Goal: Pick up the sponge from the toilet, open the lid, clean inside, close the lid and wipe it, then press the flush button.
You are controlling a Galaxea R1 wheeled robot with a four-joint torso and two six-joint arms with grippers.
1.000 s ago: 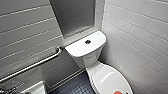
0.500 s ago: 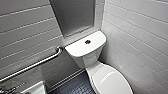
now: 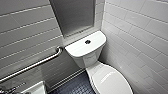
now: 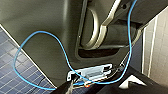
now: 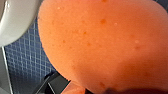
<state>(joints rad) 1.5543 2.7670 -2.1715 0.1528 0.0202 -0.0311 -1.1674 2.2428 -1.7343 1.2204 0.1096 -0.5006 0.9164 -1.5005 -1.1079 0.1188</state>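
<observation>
Gripping the sponge point(image 5: 105, 45), as best I can judge, the right gripper hangs over the floor tiles point(image 5: 25, 65) just beside the toilet point(image 5: 12, 20), whose lid point(image 3: 110, 80) lies shut.

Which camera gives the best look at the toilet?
The head view: the toilet appears with tank, flush button and closed lid. The right wrist view catches a white curved edge beside the sponge; the left wrist view has floor tiles.

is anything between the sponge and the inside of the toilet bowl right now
Yes, the lid lies shut over the toilet bowl, covering the inside. Nothing lies on the lid. The sponge sits close before the right wrist camera, above the blue tiled floor.
</observation>
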